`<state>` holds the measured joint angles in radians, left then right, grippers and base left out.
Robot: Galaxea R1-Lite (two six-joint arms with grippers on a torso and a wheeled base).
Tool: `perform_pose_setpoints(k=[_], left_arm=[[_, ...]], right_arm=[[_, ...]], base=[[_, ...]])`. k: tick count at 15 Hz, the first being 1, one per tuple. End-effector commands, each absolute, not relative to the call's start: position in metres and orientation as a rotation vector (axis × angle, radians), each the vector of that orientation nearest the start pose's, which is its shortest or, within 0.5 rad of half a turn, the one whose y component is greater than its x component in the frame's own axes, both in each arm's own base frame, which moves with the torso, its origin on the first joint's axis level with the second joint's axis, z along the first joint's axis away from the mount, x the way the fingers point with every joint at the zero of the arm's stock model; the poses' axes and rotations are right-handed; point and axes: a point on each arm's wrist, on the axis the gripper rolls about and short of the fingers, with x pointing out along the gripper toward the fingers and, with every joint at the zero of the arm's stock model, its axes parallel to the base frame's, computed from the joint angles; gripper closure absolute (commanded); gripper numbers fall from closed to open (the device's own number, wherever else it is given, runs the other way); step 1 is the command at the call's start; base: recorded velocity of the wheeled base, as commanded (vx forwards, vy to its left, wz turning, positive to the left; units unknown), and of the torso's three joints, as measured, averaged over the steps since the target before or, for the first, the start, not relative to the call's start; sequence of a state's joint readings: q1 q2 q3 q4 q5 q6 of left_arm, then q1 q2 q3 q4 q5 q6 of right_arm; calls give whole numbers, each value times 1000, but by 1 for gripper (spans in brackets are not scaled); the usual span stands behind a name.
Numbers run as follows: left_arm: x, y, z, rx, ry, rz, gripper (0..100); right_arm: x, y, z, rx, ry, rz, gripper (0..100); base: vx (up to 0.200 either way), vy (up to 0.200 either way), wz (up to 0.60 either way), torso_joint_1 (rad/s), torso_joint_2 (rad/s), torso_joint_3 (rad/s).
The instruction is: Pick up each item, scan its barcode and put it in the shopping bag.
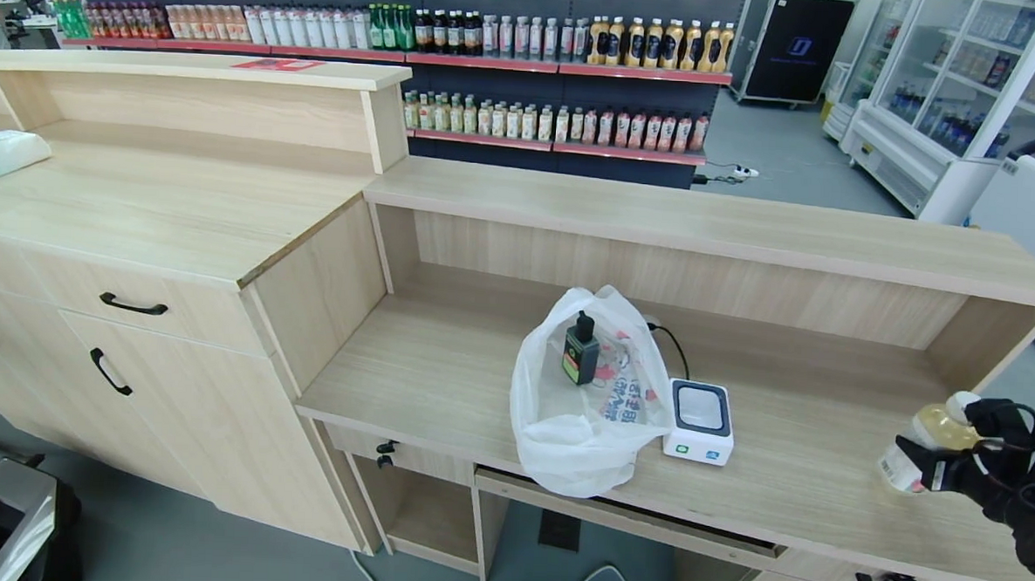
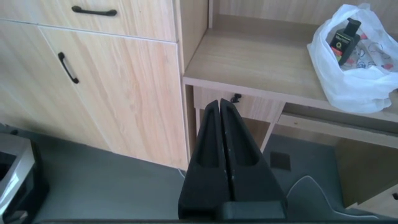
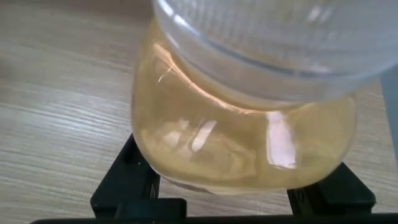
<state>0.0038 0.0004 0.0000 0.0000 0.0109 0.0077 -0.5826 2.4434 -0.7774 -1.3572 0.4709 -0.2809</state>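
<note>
Our right gripper (image 1: 936,459) is clamped on the bottle (image 1: 929,433), one black finger on each side of its body. The arm comes in from the right edge of the head view and holds the bottle tilted, white cap uppermost, above the right end of the counter (image 1: 444,366). It is well apart from the scanner (image 1: 700,421) and the shopping bag (image 1: 546,431). Up close, the right wrist camera gives us the amber liquid and the wood grain beneath it. From the head camera we see the bag standing open just beside the scanner, a dark bottle (image 1: 580,353) upright inside. Our left gripper (image 2: 219,109) hangs low before the cabinet door (image 2: 112,93), fingers pressed together on nothing.
</note>
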Motion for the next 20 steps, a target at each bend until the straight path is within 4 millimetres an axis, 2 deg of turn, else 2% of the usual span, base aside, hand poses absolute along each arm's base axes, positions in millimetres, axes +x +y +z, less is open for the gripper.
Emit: perform_pose_setpoints(k=[1, 2, 3, 4, 5, 7, 10, 12, 15, 18, 20], left_arm=[[-23, 0, 75, 8, 0, 15, 100], [-23, 0, 75, 8, 0, 15, 100], [-23, 0, 75, 8, 0, 15, 100], [-23, 0, 75, 8, 0, 17, 100], [-23, 0, 75, 8, 0, 17, 100], [-23, 0, 75, 8, 0, 15, 100], [-23, 0, 75, 8, 0, 17, 100], [-23, 0, 75, 8, 0, 15, 100], [-23, 0, 75, 8, 0, 15, 100], [-23, 0, 75, 8, 0, 15, 100], [-23, 0, 75, 8, 0, 15, 100]], right_arm=[[312, -161, 107, 40, 175, 30, 100], [288, -137, 162, 135, 166, 160, 100], [268, -119, 191, 174, 164, 273, 100], [250, -104, 213, 182, 151, 394, 100], [241, -97, 222, 176, 139, 467, 100], [226, -68, 242, 165, 108, 652, 100], [209, -18, 273, 340, 139, 860, 100], [194, 7, 286, 417, 185, 975, 100], [177, 37, 285, 421, 237, 1130, 100], [170, 47, 287, 410, 238, 1187, 100], [157, 48, 282, 422, 252, 1204, 100]], base=[[0, 0, 0, 0, 0, 0], [0, 0, 0, 0, 0, 0], [0, 0, 0, 0, 0, 0], [0, 0, 0, 0, 0, 0], [0, 0, 0, 0, 0, 0], [0, 0, 0, 0, 0, 0], [0, 0, 0, 0, 0, 0], [0, 0, 0, 0, 0, 0], [0, 0, 0, 0, 0, 0], [0, 0, 0, 0, 0, 0], [0, 0, 0, 0, 0, 0]])
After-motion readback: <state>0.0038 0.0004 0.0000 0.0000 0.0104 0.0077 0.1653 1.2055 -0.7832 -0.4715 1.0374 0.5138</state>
